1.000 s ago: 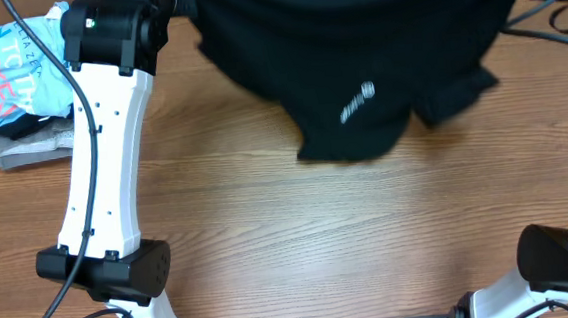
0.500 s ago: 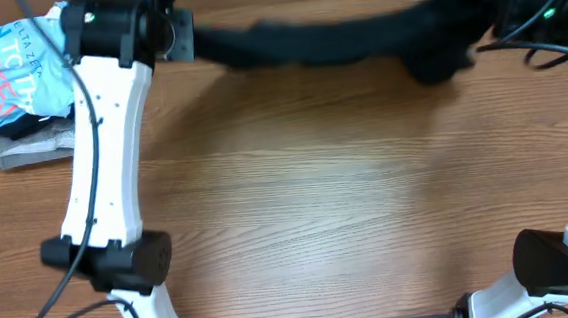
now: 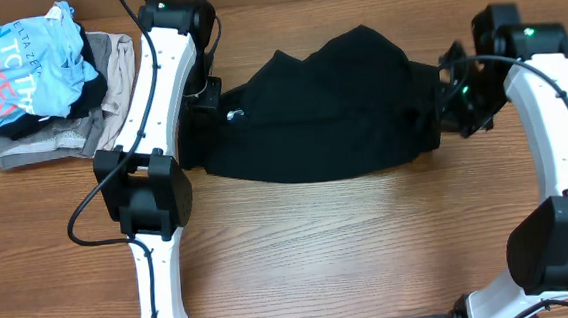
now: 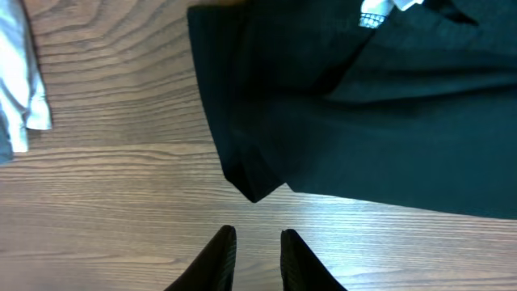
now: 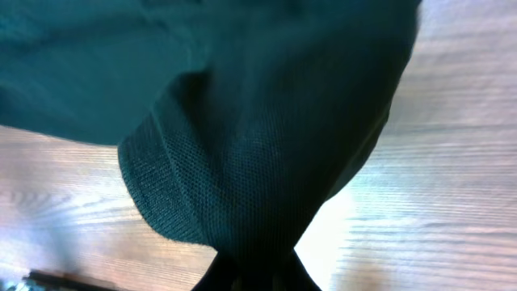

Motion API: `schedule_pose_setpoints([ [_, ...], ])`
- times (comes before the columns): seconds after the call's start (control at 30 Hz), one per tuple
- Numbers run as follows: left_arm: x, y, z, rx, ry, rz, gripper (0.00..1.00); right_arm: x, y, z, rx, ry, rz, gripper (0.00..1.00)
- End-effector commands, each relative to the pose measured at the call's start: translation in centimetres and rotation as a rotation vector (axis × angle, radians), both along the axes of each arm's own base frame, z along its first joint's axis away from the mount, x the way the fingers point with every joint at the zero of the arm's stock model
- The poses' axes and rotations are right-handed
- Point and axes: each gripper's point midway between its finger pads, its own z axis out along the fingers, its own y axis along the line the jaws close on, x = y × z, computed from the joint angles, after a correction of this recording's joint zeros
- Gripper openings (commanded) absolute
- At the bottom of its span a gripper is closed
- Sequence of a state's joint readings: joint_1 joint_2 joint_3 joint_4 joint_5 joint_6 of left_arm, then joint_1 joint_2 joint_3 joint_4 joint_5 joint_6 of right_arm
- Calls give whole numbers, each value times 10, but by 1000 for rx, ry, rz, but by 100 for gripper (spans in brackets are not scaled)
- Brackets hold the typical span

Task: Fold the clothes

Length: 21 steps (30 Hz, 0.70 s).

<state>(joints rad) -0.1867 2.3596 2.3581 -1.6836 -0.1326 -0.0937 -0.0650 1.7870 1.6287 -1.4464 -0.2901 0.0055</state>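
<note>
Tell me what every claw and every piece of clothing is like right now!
Large black soft-fabric garment: lying rumpled on the wooden table, right edge pinched.
Left claw: slightly open, empty.
Right claw: shut on the black garment.
Grey and beige garments: piled together.
Light blue shirt with lettering: crumpled on top of them.

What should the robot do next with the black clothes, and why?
Likely open the right pincer and release the black garment. The garment lies spread on the table, and the left pincer is empty beside its edge, but the right one pinches a bunched end.
</note>
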Motion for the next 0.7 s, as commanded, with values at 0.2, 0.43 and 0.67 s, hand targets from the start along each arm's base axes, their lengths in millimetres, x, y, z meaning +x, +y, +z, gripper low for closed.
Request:
schedule_pose_setpoints([
  [0.2, 10, -12, 12, -133, -61, -17, 33, -39, 6, 13, 22, -51, -6, 4],
  [0.43, 46, -60, 16, -302, -209, -116, 43, -74, 9, -24, 30, 60, -30, 4],
  [0.67, 47, -90, -2, -300, -220, -188, 45, -91, 15, -61, 63, 122, -81, 4],
])
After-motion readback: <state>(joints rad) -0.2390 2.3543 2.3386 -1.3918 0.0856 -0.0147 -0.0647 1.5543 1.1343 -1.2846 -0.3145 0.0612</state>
